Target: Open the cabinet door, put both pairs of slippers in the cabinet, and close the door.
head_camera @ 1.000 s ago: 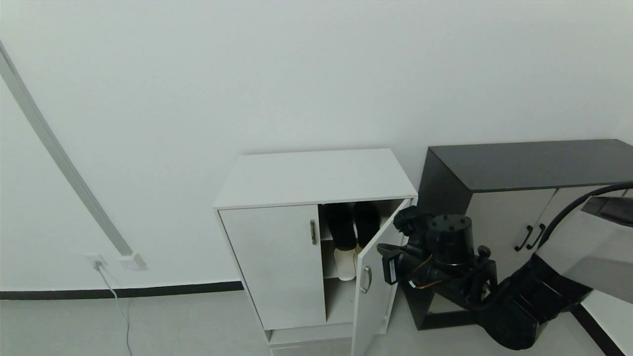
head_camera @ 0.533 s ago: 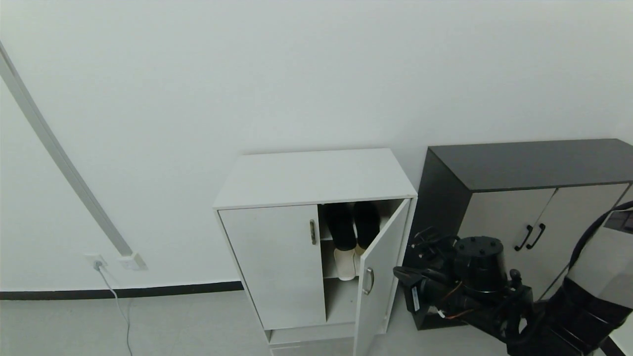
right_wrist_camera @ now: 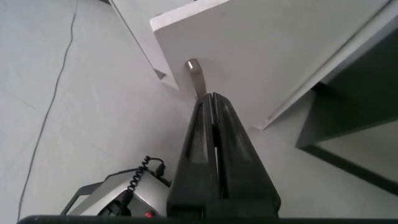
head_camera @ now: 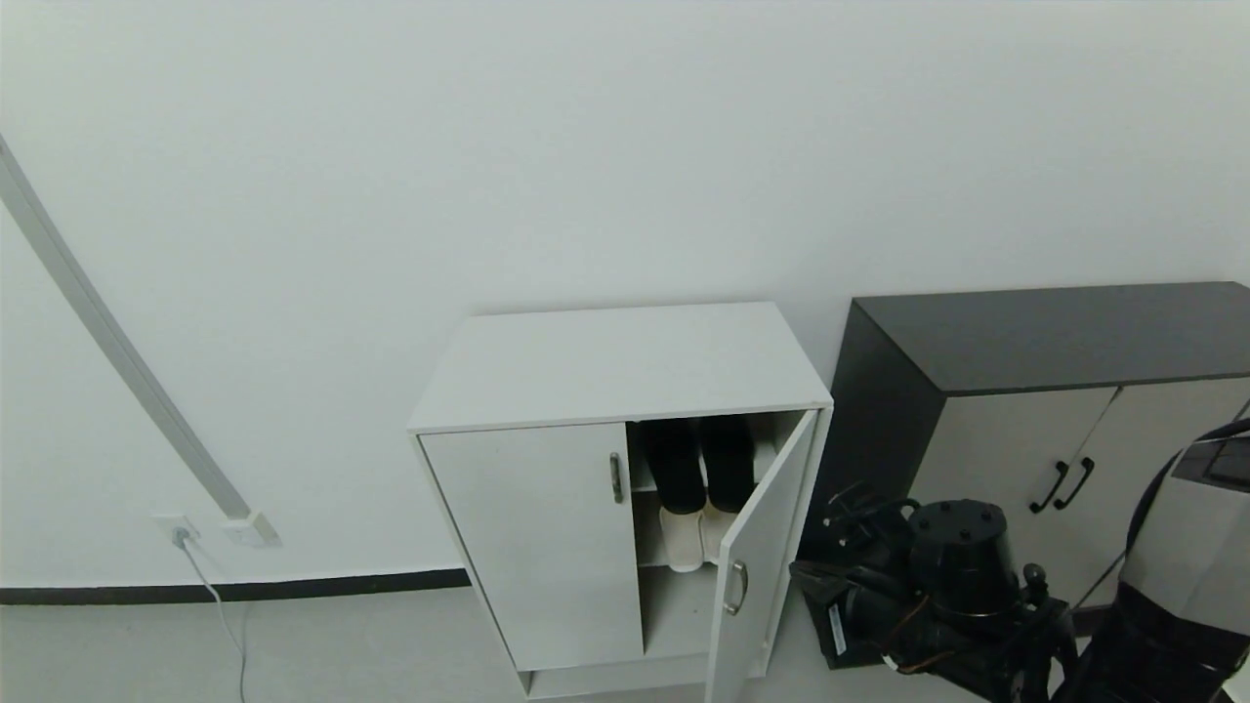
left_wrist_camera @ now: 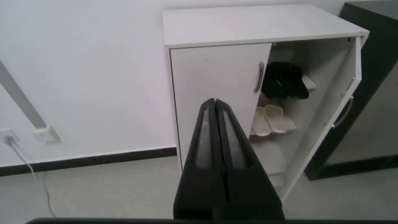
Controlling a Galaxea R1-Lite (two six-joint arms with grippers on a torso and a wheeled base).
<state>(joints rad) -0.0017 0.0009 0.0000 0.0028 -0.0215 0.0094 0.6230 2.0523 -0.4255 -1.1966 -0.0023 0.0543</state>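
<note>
Hidden: door [head_camera: 767,527] covers part of the white slippers [left_wrist_camera: 272,119].
Count: two white; apparently two black slippers [left_wrist_camera: 287,81].
Left end effector [left_wrist_camera: 215,104]: fingers pressed together, empty.
Right end effector [right_wrist_camera: 213,98]: likewise.

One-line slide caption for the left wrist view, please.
The left gripper, jaws shut, faces the white cabinet, its right door open, black slippers on the upper shelf and cream slippers below.

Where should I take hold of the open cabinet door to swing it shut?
Take the vertical bar handle near the free edge of the door. Come from the outer face, where the shut right gripper is. The handle stands off the panel, and that edge lies farthest from the hinge, so it should likely swing easily from there.
</note>
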